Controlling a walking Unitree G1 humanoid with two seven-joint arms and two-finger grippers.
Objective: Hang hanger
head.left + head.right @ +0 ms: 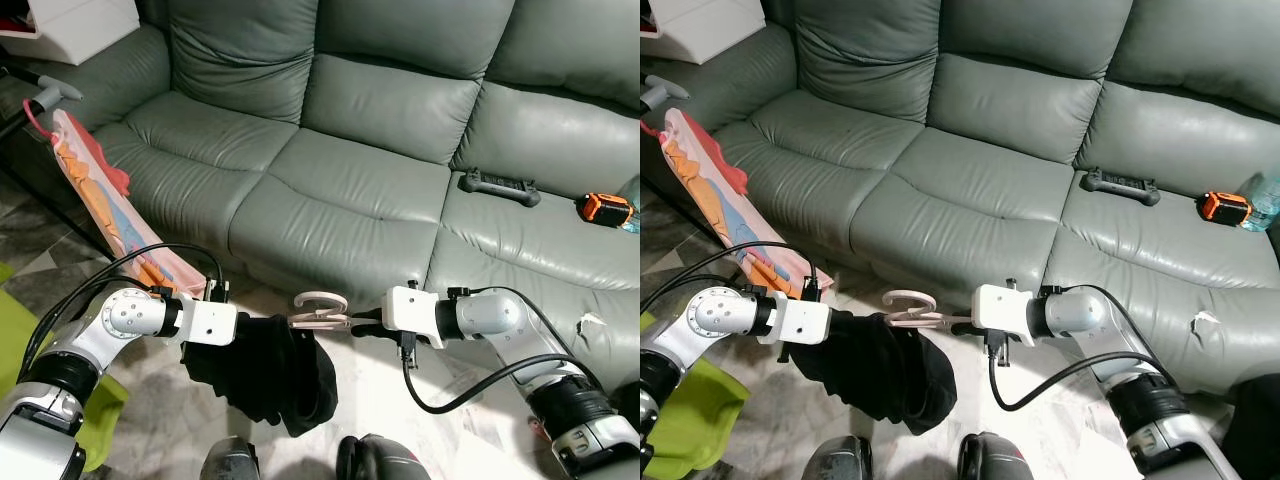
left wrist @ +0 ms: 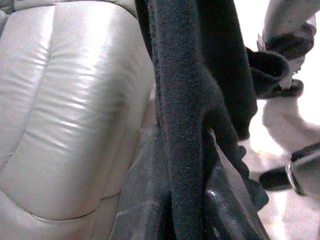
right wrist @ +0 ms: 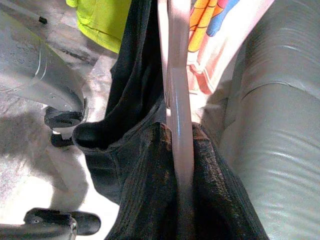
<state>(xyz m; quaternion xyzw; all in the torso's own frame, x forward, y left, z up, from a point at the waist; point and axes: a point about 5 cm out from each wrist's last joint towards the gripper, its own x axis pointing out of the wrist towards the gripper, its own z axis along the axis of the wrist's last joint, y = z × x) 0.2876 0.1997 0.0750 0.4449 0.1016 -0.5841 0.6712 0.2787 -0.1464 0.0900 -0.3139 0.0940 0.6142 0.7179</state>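
Your right gripper (image 1: 352, 322) pinches the pink hanger (image 1: 320, 308); your left gripper (image 1: 246, 330) clamps the black garment (image 1: 265, 370) near the sofa (image 1: 330, 200) edge

No legible text or labels anywhere

So the two head cams look forward and down from the robot's head at the grey sofa (image 1: 380, 150) and both arms, basically the same scene, just shifted sideways a bit between the eyes. The left wrist cam sits super close, looking along its fingers into the black garment (image 2: 190, 125) with sofa leather right behind it. The right wrist cam is just as tight, staring down the pink hanger (image 3: 177, 100) at that same garment, floor and sofa front alongside.
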